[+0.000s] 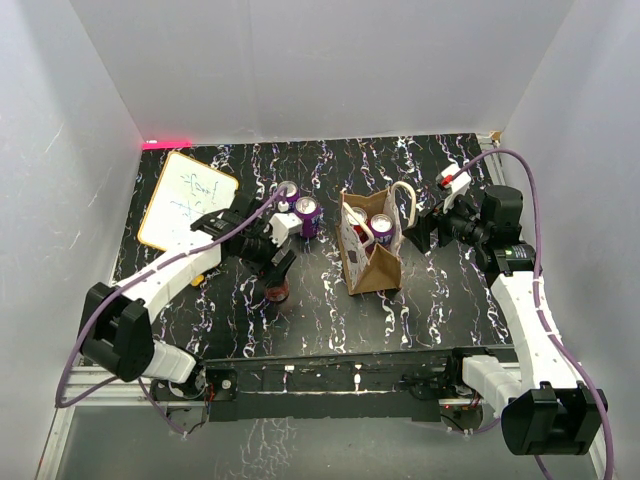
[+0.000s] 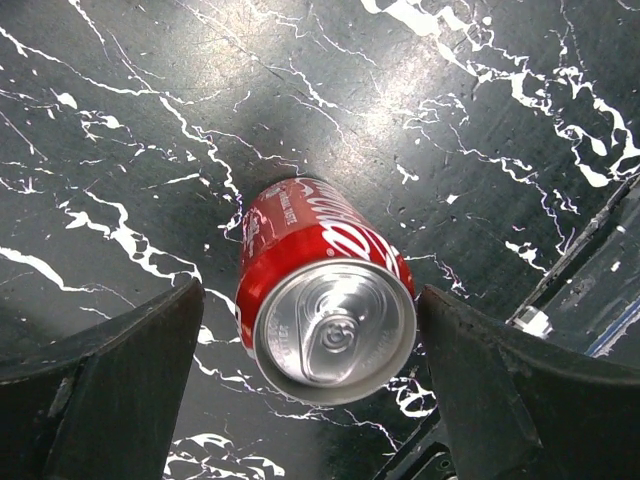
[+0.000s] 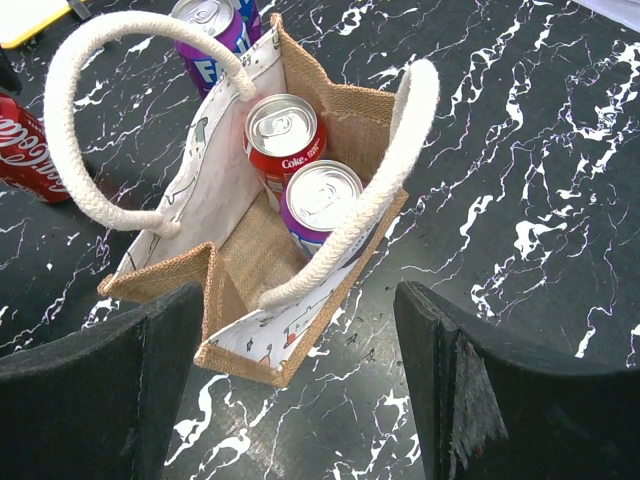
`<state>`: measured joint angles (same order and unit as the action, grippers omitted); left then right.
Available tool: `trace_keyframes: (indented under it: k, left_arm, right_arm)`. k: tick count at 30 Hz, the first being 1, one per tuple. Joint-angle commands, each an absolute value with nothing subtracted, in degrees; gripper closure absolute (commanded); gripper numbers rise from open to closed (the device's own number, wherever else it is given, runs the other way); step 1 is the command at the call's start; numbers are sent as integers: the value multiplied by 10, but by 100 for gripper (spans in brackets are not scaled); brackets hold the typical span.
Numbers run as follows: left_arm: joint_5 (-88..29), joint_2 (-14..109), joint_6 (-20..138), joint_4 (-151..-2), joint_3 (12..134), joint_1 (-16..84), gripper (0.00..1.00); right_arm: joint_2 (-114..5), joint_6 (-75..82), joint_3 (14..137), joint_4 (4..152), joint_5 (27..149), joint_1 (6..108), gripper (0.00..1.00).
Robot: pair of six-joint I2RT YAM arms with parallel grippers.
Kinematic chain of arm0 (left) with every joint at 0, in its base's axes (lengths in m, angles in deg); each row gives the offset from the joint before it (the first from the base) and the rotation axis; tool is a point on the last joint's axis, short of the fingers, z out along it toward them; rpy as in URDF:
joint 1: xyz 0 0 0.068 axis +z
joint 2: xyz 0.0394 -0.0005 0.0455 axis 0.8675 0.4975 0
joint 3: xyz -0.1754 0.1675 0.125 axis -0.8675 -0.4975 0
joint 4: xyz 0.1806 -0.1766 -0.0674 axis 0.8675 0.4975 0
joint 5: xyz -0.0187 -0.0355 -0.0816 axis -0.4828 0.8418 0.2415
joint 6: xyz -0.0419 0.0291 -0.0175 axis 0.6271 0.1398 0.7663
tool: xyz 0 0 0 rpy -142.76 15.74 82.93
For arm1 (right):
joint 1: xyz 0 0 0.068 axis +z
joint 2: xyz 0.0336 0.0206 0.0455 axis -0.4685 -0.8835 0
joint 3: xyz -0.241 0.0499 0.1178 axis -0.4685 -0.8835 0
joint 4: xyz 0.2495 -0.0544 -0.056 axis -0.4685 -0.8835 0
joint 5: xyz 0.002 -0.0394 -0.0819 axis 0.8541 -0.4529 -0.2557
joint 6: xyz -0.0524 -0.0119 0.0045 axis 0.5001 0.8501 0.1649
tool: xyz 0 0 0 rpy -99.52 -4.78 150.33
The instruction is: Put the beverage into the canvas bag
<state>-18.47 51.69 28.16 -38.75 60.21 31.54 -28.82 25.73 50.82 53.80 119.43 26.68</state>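
Observation:
A red cola can (image 2: 325, 300) stands upright on the black marble table, in the top view (image 1: 277, 292) left of the bag. My left gripper (image 2: 310, 310) hangs over it, open, one finger on each side with a narrow gap to the can; from above, the left gripper (image 1: 279, 266) partly covers it. The canvas bag (image 1: 375, 272) stands mid-table, tan with cream handles, holding a red can (image 3: 285, 135) and a purple can (image 3: 320, 200). My right gripper (image 3: 300, 315) is open just right of the bag (image 3: 215, 190), holding nothing.
Two purple cans (image 1: 290, 195) (image 1: 307, 215) stand behind the left gripper. A small whiteboard (image 1: 185, 200) lies at the far left. White walls enclose the table on three sides. The arms' mounting rail (image 1: 340, 375) runs along the near edge.

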Motion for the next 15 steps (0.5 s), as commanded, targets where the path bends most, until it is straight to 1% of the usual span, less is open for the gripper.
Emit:
trace_keyframes:
  k: [1, 6, 9, 11, 13, 15]
  left_arm:
    - [-184, 534, 283, -396, 599, 310, 16]
    - [-183, 545, 284, -395, 606, 308, 24]
    - [-181, 542, 283, -396, 608, 308, 33]
    - [-177, 539, 280, -394, 611, 307, 44]
    - [-171, 533, 274, -390, 616, 308, 59]
    - [-165, 525, 268, -383, 623, 307, 76]
  right_arm:
    - [-274, 259, 509, 565, 1204, 265, 20]
    - [-273, 259, 507, 564, 1203, 265, 20]
    - [-272, 260, 506, 565, 1203, 265, 20]
    - [-273, 260, 505, 566, 1204, 265, 20]
    - [-272, 259, 504, 567, 1204, 265, 20]
    - [-273, 260, 504, 568, 1205, 265, 20]
